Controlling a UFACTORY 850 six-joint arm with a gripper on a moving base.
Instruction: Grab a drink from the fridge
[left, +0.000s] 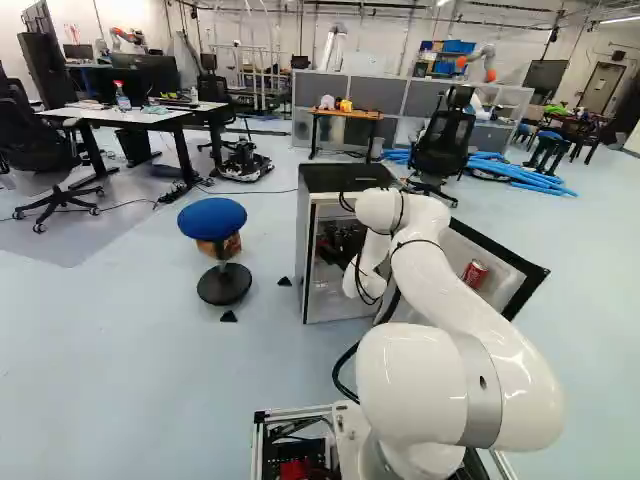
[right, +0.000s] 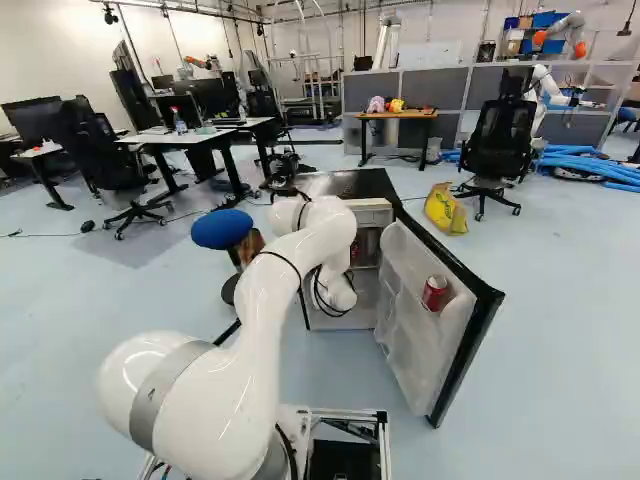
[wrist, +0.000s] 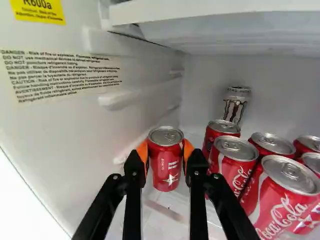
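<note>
In the left base view my gripper reaches into the open fridge, partly hidden by the arm. The wrist view has the gripper shut on a red drink can, one orange pad against each side. This can stands upright near the fridge's side wall. Several red cans, one of them here, crowd beside it, and a white-and-black can stands at the back. A red can also sits in the door's rack in the right base view.
The fridge door hangs wide open to the right of the arm. Above the gripper runs a white shelf edge. A blue stool stands left of the fridge. Farther back are an office chair and a yellow bag.
</note>
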